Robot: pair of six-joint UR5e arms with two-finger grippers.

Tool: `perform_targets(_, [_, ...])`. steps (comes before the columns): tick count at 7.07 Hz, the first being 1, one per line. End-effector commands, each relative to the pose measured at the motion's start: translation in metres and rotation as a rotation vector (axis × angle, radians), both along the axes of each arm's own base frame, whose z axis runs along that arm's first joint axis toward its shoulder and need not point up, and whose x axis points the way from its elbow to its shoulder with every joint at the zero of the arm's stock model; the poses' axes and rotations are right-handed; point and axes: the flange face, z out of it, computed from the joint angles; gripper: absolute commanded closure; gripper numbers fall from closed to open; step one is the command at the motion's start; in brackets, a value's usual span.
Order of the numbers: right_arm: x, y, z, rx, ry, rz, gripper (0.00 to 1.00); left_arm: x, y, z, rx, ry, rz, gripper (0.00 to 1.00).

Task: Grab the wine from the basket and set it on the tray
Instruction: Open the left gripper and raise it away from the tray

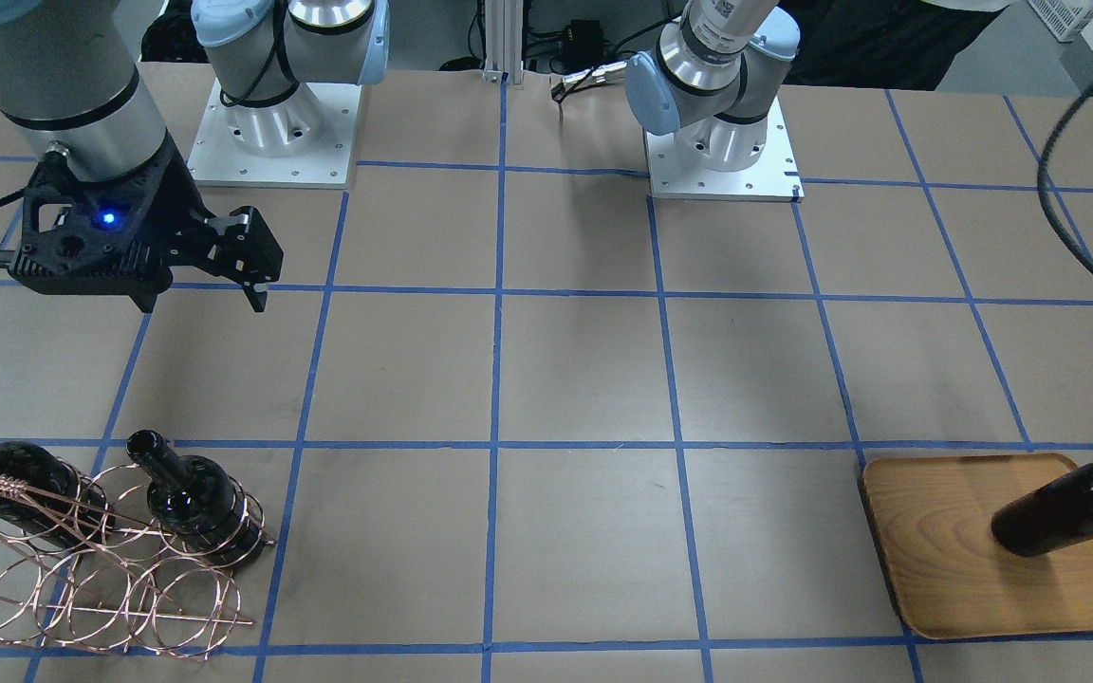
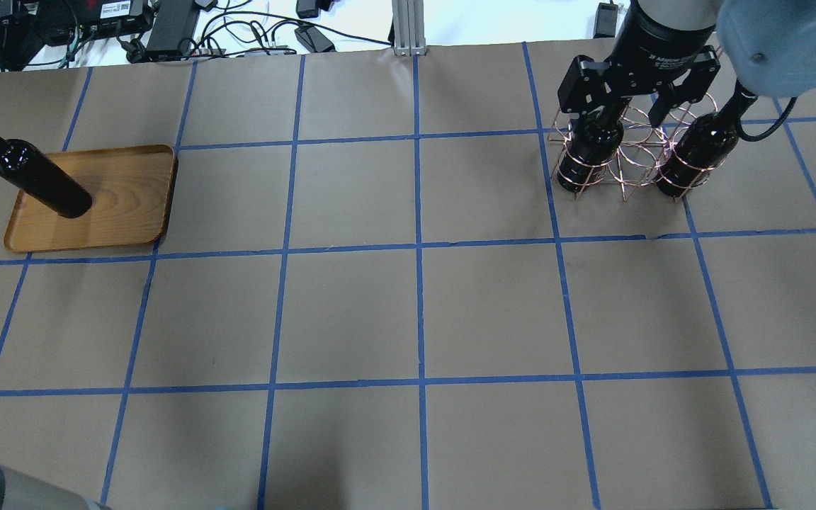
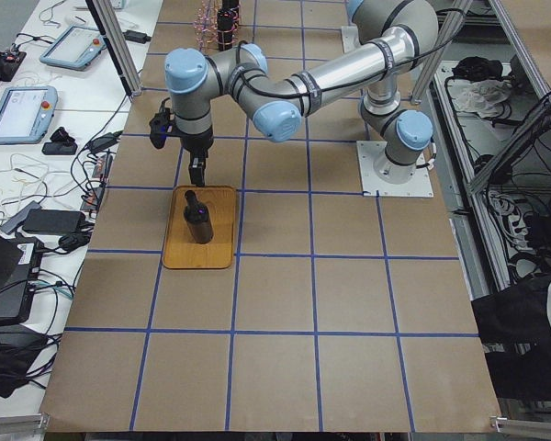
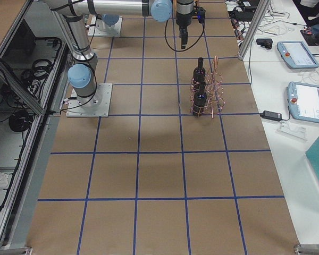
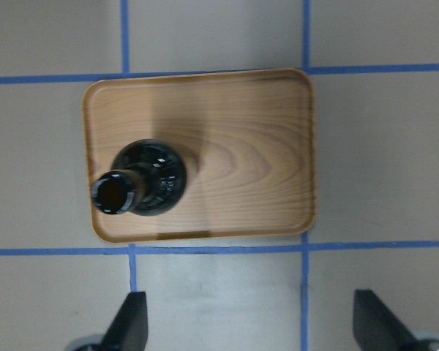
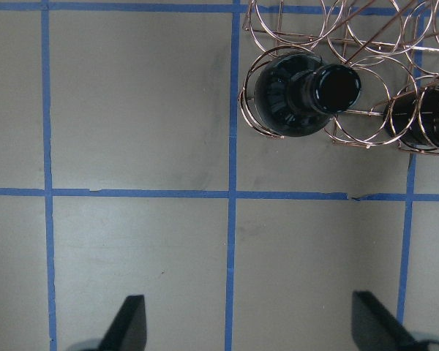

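One wine bottle (image 2: 40, 180) stands upright on the wooden tray (image 2: 132, 191), near its outer end; the left wrist view looks down on this bottle (image 5: 143, 179) and the tray (image 5: 256, 146). My left gripper (image 5: 249, 307) is open and empty, raised above and just off the tray's edge. Two more bottles (image 1: 191, 493) (image 1: 6, 470) stand in the copper wire basket (image 1: 91, 588). My right gripper (image 6: 249, 307) hangs open and empty high over the table, just to the robot's side of the basket (image 6: 366, 29), touching nothing.
The brown table carries a blue tape grid. Both arm bases (image 1: 276, 133) (image 1: 722, 152) sit at the robot's edge. Cables and power bricks (image 2: 167, 28) lie beyond the far edge. A side bench holds tablets (image 4: 297, 53).
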Motion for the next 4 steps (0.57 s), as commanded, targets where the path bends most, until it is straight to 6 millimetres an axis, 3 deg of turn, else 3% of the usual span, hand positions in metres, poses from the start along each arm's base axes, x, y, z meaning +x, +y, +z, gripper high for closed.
perform_targets(1, [0.000,0.000,0.000,0.000,0.003,0.001,0.00,-0.121,0.019,0.029,0.012,0.005,-0.039,0.01])
perform_targets(3, [-0.001,0.000,0.000,0.000,0.004,-0.001,0.00,-0.214,0.049,0.045,-0.010,0.014,-0.001,0.01])
perform_targets(4, [-0.001,0.000,-0.002,0.003,0.004,-0.001,0.00,-0.241,0.062,0.039,0.002,0.018,-0.001,0.01])
